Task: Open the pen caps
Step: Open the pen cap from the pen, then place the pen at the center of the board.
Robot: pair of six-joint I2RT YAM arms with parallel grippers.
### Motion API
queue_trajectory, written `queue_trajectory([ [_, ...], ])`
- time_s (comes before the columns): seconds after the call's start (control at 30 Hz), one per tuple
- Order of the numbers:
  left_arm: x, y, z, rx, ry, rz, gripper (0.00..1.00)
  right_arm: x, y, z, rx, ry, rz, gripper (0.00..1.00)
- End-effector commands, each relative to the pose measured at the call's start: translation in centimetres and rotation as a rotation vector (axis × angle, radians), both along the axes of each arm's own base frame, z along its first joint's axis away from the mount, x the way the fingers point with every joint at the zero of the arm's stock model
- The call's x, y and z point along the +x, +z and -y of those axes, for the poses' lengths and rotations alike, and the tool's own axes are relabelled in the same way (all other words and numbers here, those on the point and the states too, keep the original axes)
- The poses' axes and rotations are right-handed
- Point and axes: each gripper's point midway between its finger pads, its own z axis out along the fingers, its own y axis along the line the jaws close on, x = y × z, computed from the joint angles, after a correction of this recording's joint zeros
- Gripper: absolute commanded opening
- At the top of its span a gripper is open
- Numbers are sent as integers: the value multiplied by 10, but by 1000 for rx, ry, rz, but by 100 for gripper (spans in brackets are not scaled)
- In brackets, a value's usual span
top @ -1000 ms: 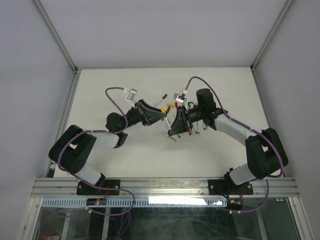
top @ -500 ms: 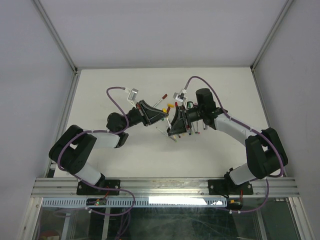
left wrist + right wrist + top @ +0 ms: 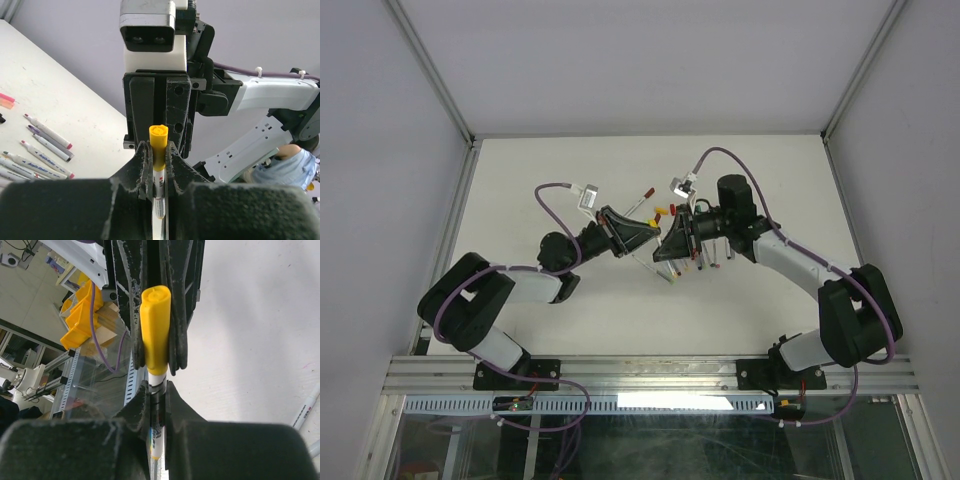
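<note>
Both arms meet above the middle of the surface (image 3: 540, 170) with one pen (image 3: 159, 197) shared between them. The left pincer (image 3: 159, 152) is clamped on the yellow cap (image 3: 155, 330). The right pincer (image 3: 157, 395) is closed tight on the white barrel just beside the cap's lower edge. The two sets of fingers nearly touch.

From where I stand, the cap is still seated. The yellow runs straight into the barrel and I can't see a gap. So this pen looks gripped and ready for the pull, but not opened yet.

The other pens (image 3: 48, 132) lie scattered on the surface below, with a few small coloured bits near them. They're too small for me to tell which are capped. My guess is that most of the job is done.
</note>
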Motion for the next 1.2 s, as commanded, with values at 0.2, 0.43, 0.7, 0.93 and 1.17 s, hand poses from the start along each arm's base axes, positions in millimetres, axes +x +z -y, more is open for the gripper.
queue_trajectory([
  [0.2, 61, 84, -86, -142, 414, 179, 0, -8, 1, -9, 13, 42, -4, 0],
  [0.43, 92, 143, -157, -206, 596, 259, 0, -9, -15, -18, -26, 50, -49, 0],
  [0.7, 95, 54, -179, 54, 727, -48, 0, 17, -90, -40, -445, -195, 160, 0],
  [0.93, 89, -45, -195, 297, 798, -397, 0, 24, -138, -54, -706, -323, 248, 0],
  [1.17, 76, -92, -199, 353, 797, -562, 0, 41, -157, -50, -840, -458, 325, 6],
])
